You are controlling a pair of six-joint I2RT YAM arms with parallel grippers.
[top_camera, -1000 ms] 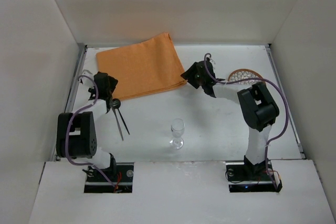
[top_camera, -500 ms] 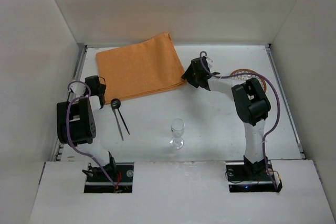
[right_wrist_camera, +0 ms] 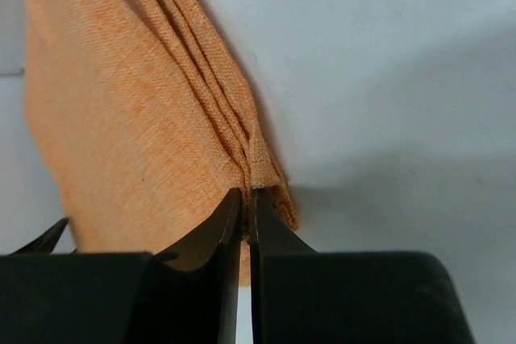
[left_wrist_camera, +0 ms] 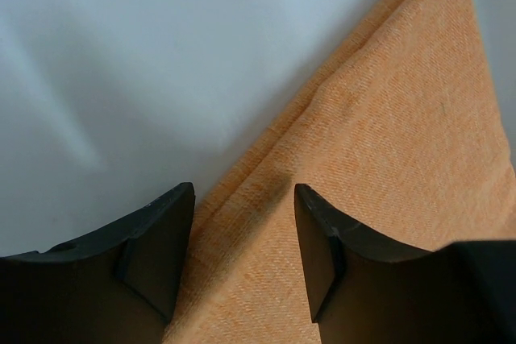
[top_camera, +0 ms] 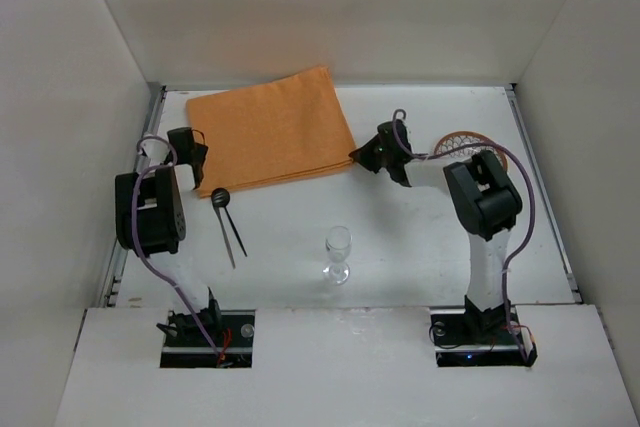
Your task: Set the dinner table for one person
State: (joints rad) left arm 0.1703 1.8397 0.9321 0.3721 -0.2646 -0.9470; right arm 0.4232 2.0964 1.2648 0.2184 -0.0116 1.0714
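Two ends of the orange mat (top_camera: 270,132): we are working both at once.
Right pincer (right_wrist_camera: 247,199): clenching the mat's near-right corner, probably for tugging it straight.
Left pincer (left_wrist_camera: 243,199): gaping over the mat's left edge, ready for gripping.
Tabletop (top_camera: 420,237): lying beneath everything, ahead of both bases.

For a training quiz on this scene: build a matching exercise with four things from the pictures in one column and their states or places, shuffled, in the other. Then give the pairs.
Column one
1. left tool
2. right tool
3. wine glass
4. dark utensils

Column two
A. standing upright on the dinner table, near its front middle
B. shut on a corner of the orange cloth
C. lying flat, left of the glass
D. open, at the cloth's edge

Pairs: 1-D, 2-B, 3-A, 4-C
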